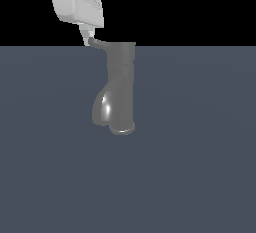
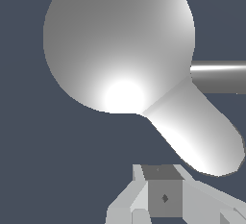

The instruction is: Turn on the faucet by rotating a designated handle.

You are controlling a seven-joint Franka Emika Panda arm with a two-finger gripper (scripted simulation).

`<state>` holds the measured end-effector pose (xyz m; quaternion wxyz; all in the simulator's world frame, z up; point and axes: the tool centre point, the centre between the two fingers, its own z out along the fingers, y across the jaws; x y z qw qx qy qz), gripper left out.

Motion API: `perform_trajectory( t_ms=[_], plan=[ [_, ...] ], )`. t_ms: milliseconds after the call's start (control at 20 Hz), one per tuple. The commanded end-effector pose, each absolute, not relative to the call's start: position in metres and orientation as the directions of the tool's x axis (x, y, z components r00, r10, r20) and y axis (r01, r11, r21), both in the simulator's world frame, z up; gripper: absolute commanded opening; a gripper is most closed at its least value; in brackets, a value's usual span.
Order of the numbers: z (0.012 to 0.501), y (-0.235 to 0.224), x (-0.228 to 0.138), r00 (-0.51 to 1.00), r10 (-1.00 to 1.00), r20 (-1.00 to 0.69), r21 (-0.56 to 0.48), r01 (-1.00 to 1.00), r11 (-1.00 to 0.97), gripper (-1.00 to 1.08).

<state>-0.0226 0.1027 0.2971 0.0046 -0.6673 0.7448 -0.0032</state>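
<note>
dark grey glossy metal is what you are looking at: the faucet [image 1: 121,87] stands upright on the slate-blue worktop [image 1: 200,167], near the middle of the exterior view. you can see its flared round base ring resting on the surface, a straight cylindrical body, and a slightly wider cap at the top. a short, bulging spout [image 1: 102,108] curves out low on the exterior view's left side and catches a bright highlight. from the wider cap, the handle [image 1: 98,43], a thin short grey lever, sticks out sideways toward the exterior view's left.

in the wrist view you look straight down on the round cap of the faucet [image 2: 119,43], a large pale disc with a glare spot; two parts project from it, a broad rounded lobe [image 2: 199,129] and a thinner bar [image 2: 218,77] running off the picture's edge. which of the two is the lever you cannot settle from that view alone.

the white gripper [image 1: 88,36] hangs above and to the exterior view's left of the cap, its fingertips down at the outer end of the handle, touching it or just beside it. you cannot tell whether the jaws are spread or pressed together: the exterior view shows them as one narrow tip, and the wrist view shows only part of the gripper [image 2: 163,196], with nothing visibly between its fingers.
</note>
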Motion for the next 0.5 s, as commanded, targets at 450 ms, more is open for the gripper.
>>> perform_trajectory(
  t_ms=[450],
  plan=[
    [0.297, 0.087, -0.056, -0.117, -0.993, 0.000, -0.002, -0.993, 0.117, -1.00]
  ],
)
